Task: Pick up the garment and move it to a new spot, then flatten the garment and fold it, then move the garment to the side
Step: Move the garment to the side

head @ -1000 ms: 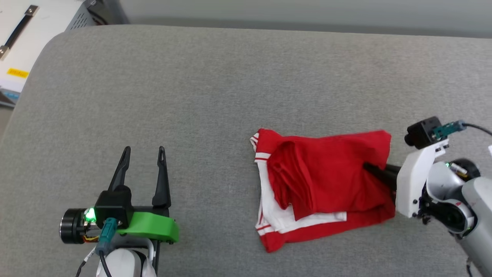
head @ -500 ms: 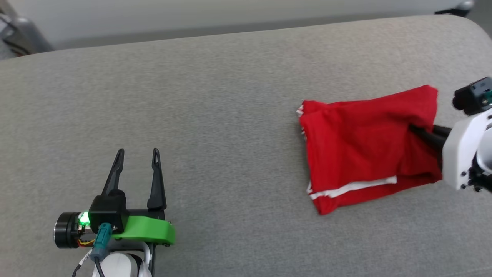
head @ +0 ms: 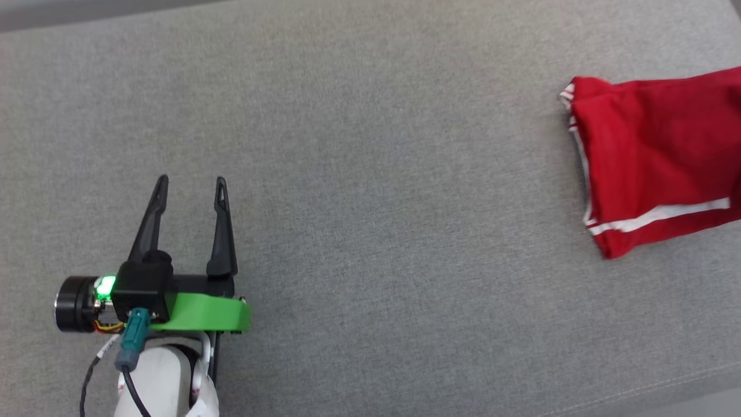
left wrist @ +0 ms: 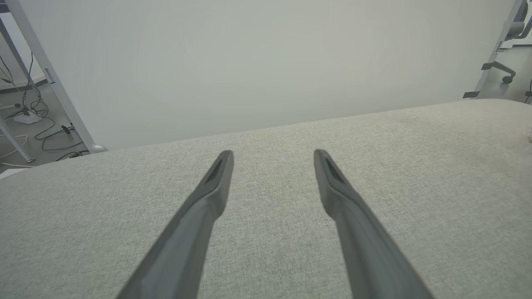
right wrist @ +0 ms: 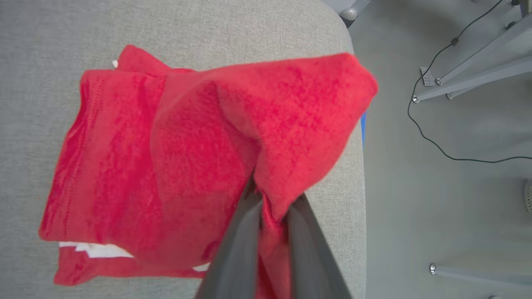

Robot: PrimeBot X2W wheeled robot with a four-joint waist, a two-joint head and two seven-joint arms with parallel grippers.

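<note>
The garment [head: 654,156] lies folded at the right, with the right gripper [right wrist: 274,203] clamped on it. Only letting go seems left. The left gripper [head: 191,180] sits spread and empty.

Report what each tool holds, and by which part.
The right tool is shut on the garment, pinching a bunched fold of red fabric at its near edge. The left tool is open, holding nothing.

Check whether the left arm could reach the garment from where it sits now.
Probably not without a long stretch. Nothing lies between them on the gray cushion, but the open left tool sits far from the garment, which the right tool pinches at the cushion's right end.
</note>
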